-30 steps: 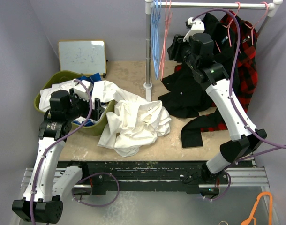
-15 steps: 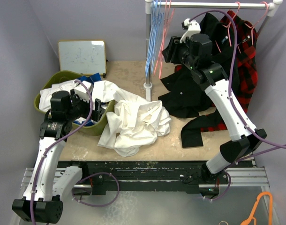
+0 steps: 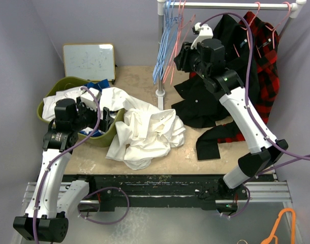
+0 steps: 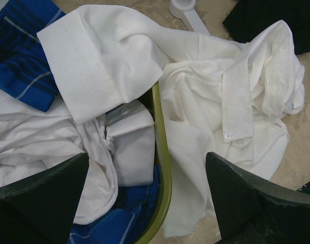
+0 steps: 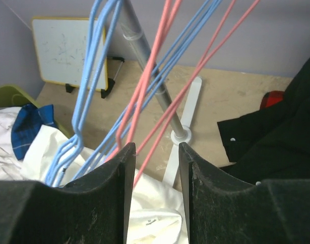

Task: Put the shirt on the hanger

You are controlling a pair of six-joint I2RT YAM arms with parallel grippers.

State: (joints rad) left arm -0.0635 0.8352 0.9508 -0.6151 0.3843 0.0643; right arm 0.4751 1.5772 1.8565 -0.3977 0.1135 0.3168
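Right gripper [image 5: 156, 152] apart beside hanger [image 5: 145, 76], left gripper [image 4: 147, 157] spread above bin [image 4: 164, 195] holding shirt [image 4: 206, 86], blue cloth [image 4: 23, 66]

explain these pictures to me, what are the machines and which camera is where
Two robot arms are bolted at the near edge of a table. The wide picture looks down from above; the other two come from cameras on each wrist. A crumpled white shirt lies on the table, partly in a green basket. The left tool hovers open over it, holding nothing. The right tool is up at the rack, its jaws apart beside a pink hanger wire, not yet clamped.
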